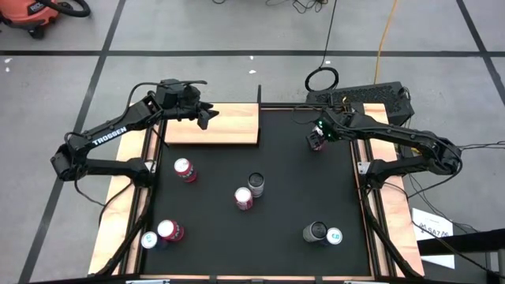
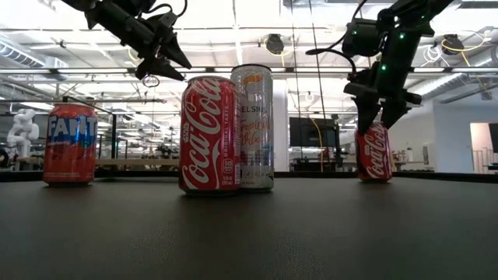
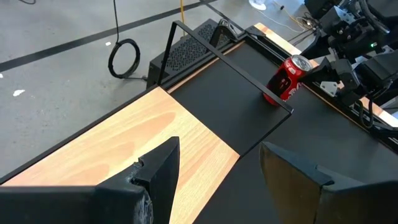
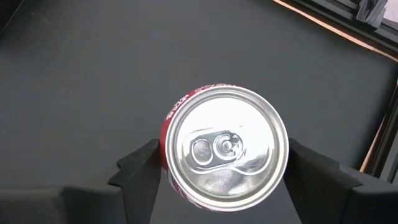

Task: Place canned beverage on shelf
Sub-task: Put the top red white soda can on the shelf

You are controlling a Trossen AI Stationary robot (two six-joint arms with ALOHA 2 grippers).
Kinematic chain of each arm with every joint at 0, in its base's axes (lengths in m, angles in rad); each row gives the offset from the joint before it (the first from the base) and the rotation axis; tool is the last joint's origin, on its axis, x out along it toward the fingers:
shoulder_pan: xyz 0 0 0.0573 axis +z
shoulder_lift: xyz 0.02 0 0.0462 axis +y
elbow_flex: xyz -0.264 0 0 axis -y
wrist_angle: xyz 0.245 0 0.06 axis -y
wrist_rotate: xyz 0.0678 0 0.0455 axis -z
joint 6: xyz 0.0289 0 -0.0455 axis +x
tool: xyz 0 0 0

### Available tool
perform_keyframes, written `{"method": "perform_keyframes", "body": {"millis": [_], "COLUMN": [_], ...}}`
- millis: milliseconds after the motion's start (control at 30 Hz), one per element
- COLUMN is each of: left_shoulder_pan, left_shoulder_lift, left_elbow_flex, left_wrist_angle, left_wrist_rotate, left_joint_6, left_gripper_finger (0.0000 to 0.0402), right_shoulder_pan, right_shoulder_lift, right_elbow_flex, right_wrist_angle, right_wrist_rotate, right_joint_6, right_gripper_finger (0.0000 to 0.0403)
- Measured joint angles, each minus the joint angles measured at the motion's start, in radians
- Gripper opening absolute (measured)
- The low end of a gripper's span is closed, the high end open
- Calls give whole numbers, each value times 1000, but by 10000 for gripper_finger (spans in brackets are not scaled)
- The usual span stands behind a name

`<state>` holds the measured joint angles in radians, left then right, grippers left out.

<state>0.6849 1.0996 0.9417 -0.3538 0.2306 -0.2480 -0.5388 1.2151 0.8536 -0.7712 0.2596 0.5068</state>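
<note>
the black-topped counter (image 1: pixel 292 181) carries the flat light wooden shelf (image 1: pixel 229 126) with thin black posts at its far left corner. the left pincer (image 1: pixel 207 115) hangs above that shelf, its dark fingers (image 3: pixel 158 171) apart with nothing between them. the right pincer (image 4: pixel 221 171) is lowered over a red cola can (image 4: pixel 224 149) standing upright near the counter's far right edge, well apart from the shelf; its fingers (image 4: pixel 140 165) straddle the can's sides, and i cannot tell whether they touch it. other upright cans stand mid-counter, a red cola can (image 2: pixel 208 134) just beside a tall silver one (image 2: pixel 255 128).
</note>
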Motion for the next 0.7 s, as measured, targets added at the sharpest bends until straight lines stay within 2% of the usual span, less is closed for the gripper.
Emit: {"method": "perform_keyframes", "body": {"millis": [233, 500, 700], "left_shoulder_pan": [0, 0, 0], "left_shoulder_lift": [0, 0, 0], "left_elbow_flex": [0, 0, 0], "left_wrist_angle": [-1, -6, -6], "left_wrist_rotate": [3, 5, 6], "left_joint_6": [-7, -7, -9], "left_gripper_finger": [222, 222, 222], "right_shoulder_pan": [3, 4, 4], "right_shoulder_lift": [-33, -69, -60], "right_elbow_flex": [32, 169, 316], "right_wrist_angle": [-39, -107, -93], "right_wrist_rotate": [-17, -49, -56], "right_joint_6": [11, 4, -12], "right_gripper_finger": [275, 275, 274]}}
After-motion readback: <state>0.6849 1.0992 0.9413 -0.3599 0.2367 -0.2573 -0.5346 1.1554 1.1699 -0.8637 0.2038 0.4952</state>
